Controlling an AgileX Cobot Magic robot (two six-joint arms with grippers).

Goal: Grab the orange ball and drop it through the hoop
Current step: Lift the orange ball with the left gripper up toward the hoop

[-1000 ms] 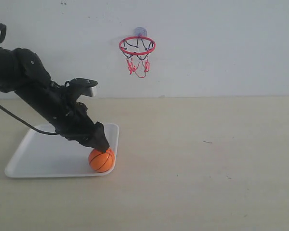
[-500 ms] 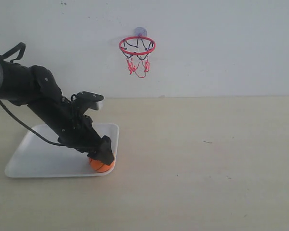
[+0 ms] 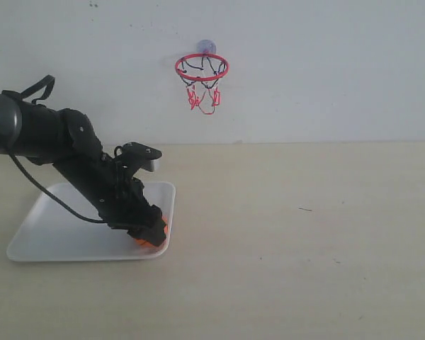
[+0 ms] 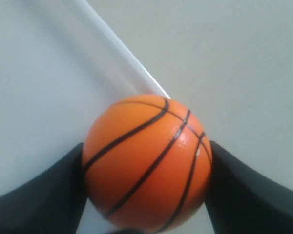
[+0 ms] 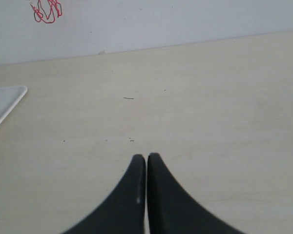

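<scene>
The orange ball [image 4: 146, 163], with thin black seams, rests in the near right corner of the white tray [image 3: 64, 227]. My left gripper [image 4: 146, 146] is down over it, with a black finger pressed against each side. From the exterior view only slivers of the orange ball [image 3: 158, 237] show under the left gripper [image 3: 150, 232]. The hoop [image 3: 202, 67], a red ring with a black-and-red net, hangs on the wall well above and to the right. My right gripper [image 5: 146, 157] is shut and empty over bare table, and does not show in the exterior view.
The tray's rim [image 4: 122, 53] runs just beyond the ball, with the beige table past it. The right wrist view catches a tray corner [image 5: 7, 100] and the bottom of the hoop's net [image 5: 46, 10].
My left arm has come down and forward over the ball. The fingers that stood above it now sit on both sides, hiding most of it. The ball stays in the tray.
</scene>
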